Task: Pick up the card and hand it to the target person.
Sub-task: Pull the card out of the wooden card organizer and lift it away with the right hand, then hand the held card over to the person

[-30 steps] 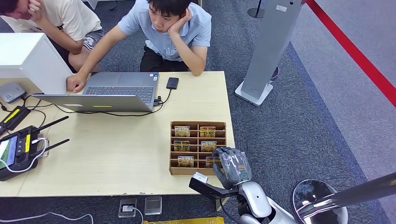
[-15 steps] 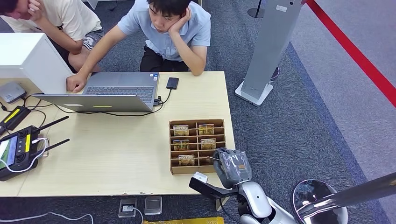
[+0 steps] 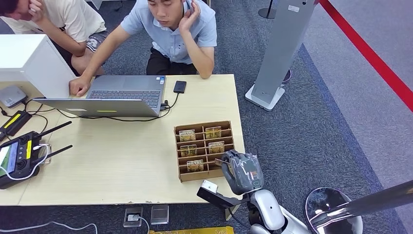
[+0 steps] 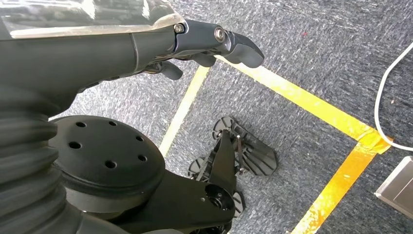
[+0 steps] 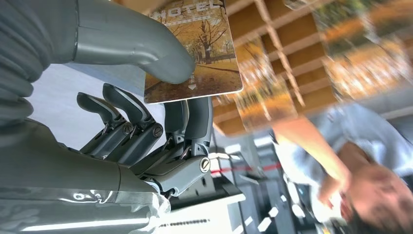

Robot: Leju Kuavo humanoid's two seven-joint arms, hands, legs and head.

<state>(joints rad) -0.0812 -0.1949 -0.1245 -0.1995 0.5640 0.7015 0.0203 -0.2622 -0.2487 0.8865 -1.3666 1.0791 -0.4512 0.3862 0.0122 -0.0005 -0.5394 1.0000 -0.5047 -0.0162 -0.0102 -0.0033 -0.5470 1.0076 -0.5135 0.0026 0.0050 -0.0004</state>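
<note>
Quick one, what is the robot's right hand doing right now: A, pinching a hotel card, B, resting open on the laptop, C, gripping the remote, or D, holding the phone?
A: the right hand pinches a hotel card between thumb and fingers.

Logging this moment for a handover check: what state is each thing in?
card: pinched in right hand, lifted out
card rack: five cards standing in slots
left hand: empty, hanging over floor
laptop: open

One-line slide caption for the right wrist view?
Right hand pinches a hotel card between thumb and fingers, wooden card rack blurred behind.
</note>
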